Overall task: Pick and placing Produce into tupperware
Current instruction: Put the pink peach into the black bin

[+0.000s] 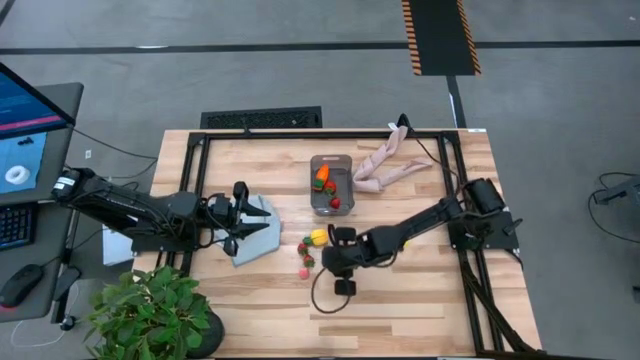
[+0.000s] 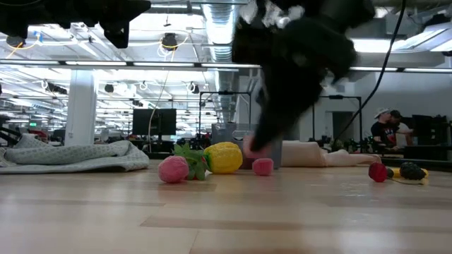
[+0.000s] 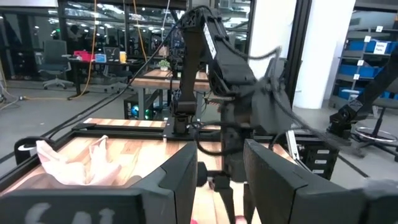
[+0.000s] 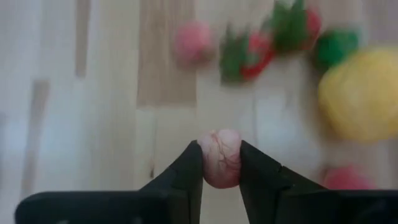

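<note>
Pink berry (image 4: pixel 221 158) sits pinched in the right claw (image 4: pixel 221 163), near the lemon (image 4: pixel 360 102). Left claw (image 3: pixel 221 180) hovers by the cloth (image 1: pixel 255 228), narrowly parted and holding nothing.

1. A grey cloth (image 1: pixel 256 232) lies folded on the wooden table (image 1: pixel 420 310), left of centre.
2. A beige limp limb-shaped thing (image 1: pixel 385 165) lies at the far edge of the table.
3. A leafy potted plant (image 1: pixel 150 315) stands at the table's near left corner.
4. A monitor (image 1: pixel 25 130) and a mouse (image 1: pixel 18 287) sit off to the left.
5. Two people (image 2: pixel 390 127) stand in the room behind.
</note>
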`<state>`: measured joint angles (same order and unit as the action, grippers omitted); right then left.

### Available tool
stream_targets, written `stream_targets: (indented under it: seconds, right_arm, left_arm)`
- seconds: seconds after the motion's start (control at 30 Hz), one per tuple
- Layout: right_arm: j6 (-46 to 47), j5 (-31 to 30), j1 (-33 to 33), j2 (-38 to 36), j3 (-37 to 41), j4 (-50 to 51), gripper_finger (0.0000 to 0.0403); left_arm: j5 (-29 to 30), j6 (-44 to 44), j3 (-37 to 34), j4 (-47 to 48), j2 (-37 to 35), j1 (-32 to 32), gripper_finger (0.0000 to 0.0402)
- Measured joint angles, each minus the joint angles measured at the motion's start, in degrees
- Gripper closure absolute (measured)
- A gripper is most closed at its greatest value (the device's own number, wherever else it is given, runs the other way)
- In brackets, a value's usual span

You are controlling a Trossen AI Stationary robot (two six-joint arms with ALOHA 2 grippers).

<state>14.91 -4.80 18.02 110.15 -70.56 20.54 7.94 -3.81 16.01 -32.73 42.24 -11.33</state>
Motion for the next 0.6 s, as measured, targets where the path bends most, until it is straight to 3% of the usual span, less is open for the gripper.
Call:
stream_targets:
  seconds: [0.27,0.6]
  right_arm:
    - [-7.18,-0.16,-5.49,-3.38,-6.00,11.47,0.0297]
    - [-12.39,0.28,-16.90,-11.36,-8.19,14.94,0.0295]
  left_arm:
    - [0.02,-0.48,0.00,-0.15,0.00,0.00,0.0280]
    - [0.42,-0.52,0.00,0.05,0.04,0.00,0.0280]
